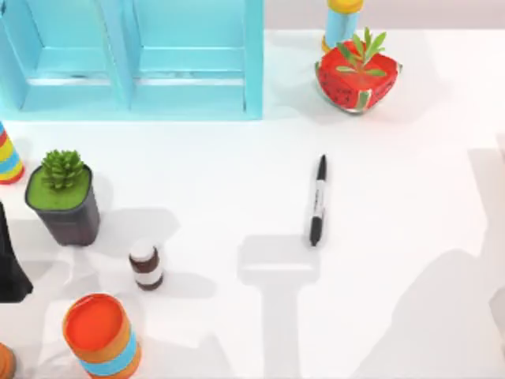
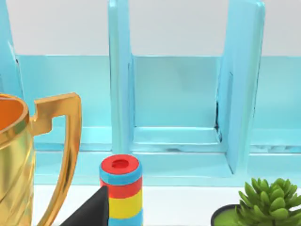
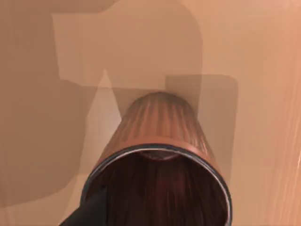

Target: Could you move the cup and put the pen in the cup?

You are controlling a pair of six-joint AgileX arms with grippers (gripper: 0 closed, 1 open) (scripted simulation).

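The pen [image 1: 317,201], black with a pale label band, lies flat near the middle of the white table [image 1: 410,158], pointing roughly front to back. In the right wrist view the reddish-brown ribbed cup [image 3: 157,122] sits very close to the camera, its dark inside facing the lens. My right gripper [image 3: 150,212] is open at it, and one dark finger [image 3: 89,209] rests against the rim. My left gripper [image 1: 12,272] is parked at the table's left edge; one dark fingertip [image 2: 91,209] is visible.
A teal shelf [image 1: 134,55] spans the back left. A succulent in a dark pot [image 1: 63,197], a brown bottle [image 1: 146,264] and an orange cylinder [image 1: 102,335] stand at the front left. A red planter [image 1: 357,75] stands at the back right. A gold trophy [image 2: 19,155] is near my left wrist.
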